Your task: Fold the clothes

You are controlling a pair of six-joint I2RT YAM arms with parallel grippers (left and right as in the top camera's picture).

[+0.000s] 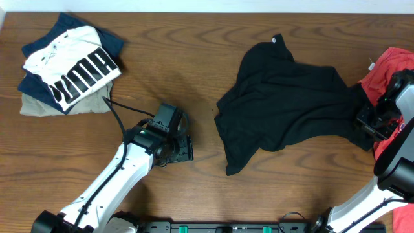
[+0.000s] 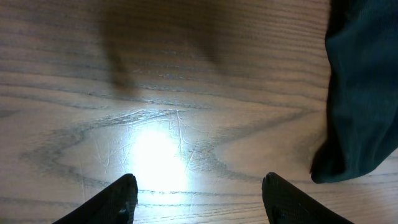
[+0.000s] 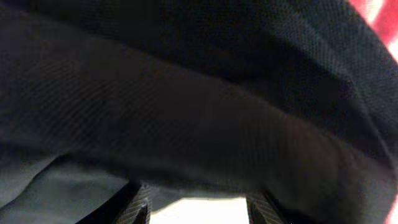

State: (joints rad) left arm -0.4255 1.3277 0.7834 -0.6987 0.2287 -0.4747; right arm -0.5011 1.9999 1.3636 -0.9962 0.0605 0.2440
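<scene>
The clothes, a plain black garment, lie crumpled right of the table's middle, with a small white mark near the top edge. My left gripper hovers over bare wood to their left. It is open with nothing between its fingers, and the garment's lower corner shows to its right. My right gripper is at the garment's right edge. Black fabric fills its view and lies over the fingertips; the fingers stand apart with a bright gap between them.
A red shirt lies at the right edge, partly under the black garment and my right arm; a strip of it shows. A folded stack with a white PUMA shirt on top sits at the far left. Bare wood lies between.
</scene>
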